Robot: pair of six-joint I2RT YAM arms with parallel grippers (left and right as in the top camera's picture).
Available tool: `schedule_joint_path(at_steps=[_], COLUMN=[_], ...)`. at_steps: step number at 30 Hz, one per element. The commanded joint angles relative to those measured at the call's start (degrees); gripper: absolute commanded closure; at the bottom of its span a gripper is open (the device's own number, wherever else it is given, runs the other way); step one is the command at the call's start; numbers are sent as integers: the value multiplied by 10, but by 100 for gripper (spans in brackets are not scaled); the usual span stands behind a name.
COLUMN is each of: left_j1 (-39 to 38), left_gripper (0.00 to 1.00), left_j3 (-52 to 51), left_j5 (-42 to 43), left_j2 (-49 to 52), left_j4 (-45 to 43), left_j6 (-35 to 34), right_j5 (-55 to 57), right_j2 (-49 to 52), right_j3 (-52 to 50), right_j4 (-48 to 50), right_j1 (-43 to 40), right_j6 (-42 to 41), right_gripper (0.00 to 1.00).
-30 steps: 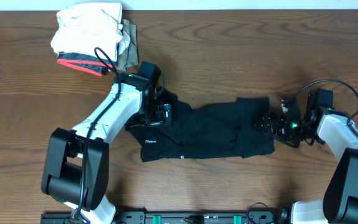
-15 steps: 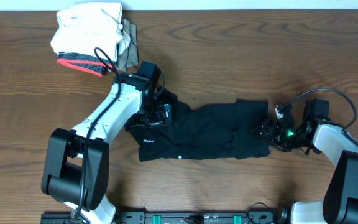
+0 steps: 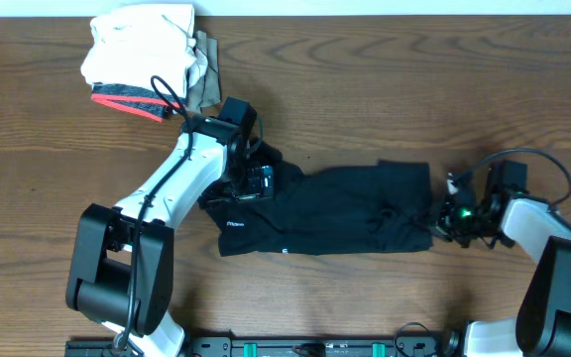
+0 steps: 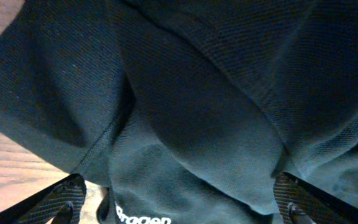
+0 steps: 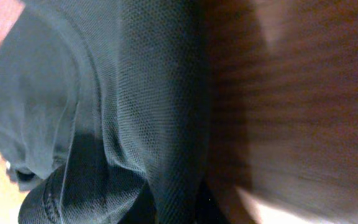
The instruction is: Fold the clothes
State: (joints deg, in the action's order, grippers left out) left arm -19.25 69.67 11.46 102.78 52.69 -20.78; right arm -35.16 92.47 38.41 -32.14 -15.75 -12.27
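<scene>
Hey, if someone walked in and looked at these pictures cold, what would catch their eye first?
A black garment lies rumpled across the middle of the wooden table, the left claw on its left end and the right claw at its right edge. Then the pale clothes pile with a red band, upper left in the overhead view.

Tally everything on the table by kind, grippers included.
Black garment: 1
Clothes pile: 1
Grippers: 2 (left gripper, right gripper)
Total: 4
</scene>
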Motion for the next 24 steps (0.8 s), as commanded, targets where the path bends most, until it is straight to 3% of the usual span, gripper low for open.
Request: schedule_joint_path(at_steps=[1, 7, 13, 24], left_j1=[0, 0, 0, 0], left_gripper=[2, 2, 2, 2], left_j3=[-8, -8, -8, -8], left_j5=[-1, -1, -1, -1], left_j2=[1, 1, 1, 1], left_j4=[4, -2, -3, -5], left_j6=[-1, -1, -3, -5], right_j5=[104, 296, 406, 522], right_j2=[5, 5, 4, 4], right_j3=[39, 144, 226, 243], right_j4=[-37, -185, -287, -347], right_j1=[-28, -31, -2, 183], right_j6=[-23, -43, -95, -195], right_gripper=[99, 99, 99, 99])
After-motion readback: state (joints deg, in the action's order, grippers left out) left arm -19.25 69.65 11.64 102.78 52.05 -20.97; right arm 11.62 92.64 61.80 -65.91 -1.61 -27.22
